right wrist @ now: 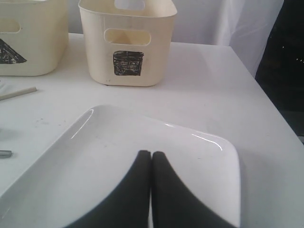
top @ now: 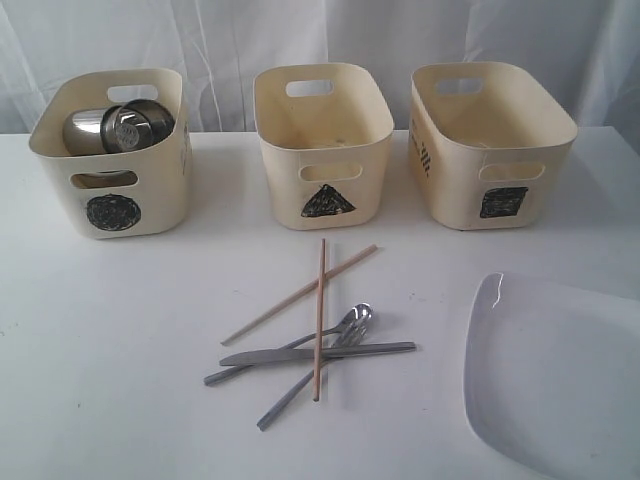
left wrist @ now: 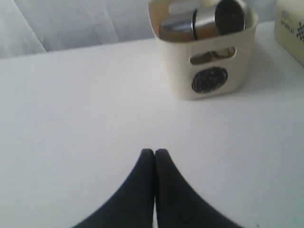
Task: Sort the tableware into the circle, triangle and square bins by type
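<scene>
In the circle bin [top: 150, 190], bowls [top: 118, 128] sit; cutlery [top: 300, 356], plate [top: 560, 380] pending. Left gripper [left wrist: 154, 153], right gripper [right wrist: 151, 154] clenched empty; next grab needs opening.

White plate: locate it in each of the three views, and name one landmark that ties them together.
Exterior view: the white plate lies at the lower right, cut off by the frame edge.
Left wrist view: not in it.
Right wrist view: it lies under the shut right gripper.
Shared landmark: the square bin stands behind the plate in both views showing it.
</scene>
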{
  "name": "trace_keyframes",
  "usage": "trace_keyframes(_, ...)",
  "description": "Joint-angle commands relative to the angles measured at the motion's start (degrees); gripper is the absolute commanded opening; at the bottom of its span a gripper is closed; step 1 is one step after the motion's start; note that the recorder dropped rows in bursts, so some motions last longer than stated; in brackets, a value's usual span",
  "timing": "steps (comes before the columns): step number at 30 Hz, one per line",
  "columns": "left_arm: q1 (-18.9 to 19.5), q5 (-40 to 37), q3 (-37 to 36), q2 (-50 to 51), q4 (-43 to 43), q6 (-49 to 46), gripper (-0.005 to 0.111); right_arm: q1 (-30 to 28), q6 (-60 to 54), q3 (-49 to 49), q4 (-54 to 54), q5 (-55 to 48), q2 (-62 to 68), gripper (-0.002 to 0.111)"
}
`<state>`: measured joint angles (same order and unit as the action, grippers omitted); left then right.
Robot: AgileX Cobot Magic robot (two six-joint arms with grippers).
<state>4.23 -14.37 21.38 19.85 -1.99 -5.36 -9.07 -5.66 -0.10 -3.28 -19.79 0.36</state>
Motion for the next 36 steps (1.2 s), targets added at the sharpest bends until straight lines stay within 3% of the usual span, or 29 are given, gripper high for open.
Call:
trace_keyframes(1, 0.3, -0.1, -3.0, -0.4, -0.1, 4.9, 0.000, 0.0, 0.1, 0.1, 0.3, 0.1, -0.4, 0.000)
trace_keyframes(8, 0.3, 4.1, -3.0, -0.4, -0.1, 5.4, 0.000, 0.0, 0.1, 0.1, 0.3, 0.1, -0.4, 0.000)
trace_keyframes(23, 0.3, 0.1, -3.0, -0.4, 0.2, 3.4, 0.000, 0.0, 0.1, 0.1, 0.3, 0.1, -0.4, 0.000)
trace_keyframes(27, 0.3, 7.3, -7.1, -1.1, 0.2, 3.4, 0.000, 0.0, 0.1, 0.1, 0.3, 0.1, -0.4, 0.000)
trace_keyframes(33, 0.3, 20.9, -19.1, -1.1, -0.2, 5.4, 0.000, 0.0, 0.1, 0.1, 0.3, 0.1, -0.4, 0.000)
trace_keyframes(35, 0.3, 18.7, -21.4, -2.1, -0.5, 8.9, 0.000, 0.0, 0.1, 0.1, 0.3, 0.1, -0.4, 0.000)
trace_keyframes(36, 0.3, 12.3, -21.4, -3.3, -0.5, 8.9, 0.000, 0.0, 0.1, 0.1, 0.3, 0.1, -0.4, 0.000)
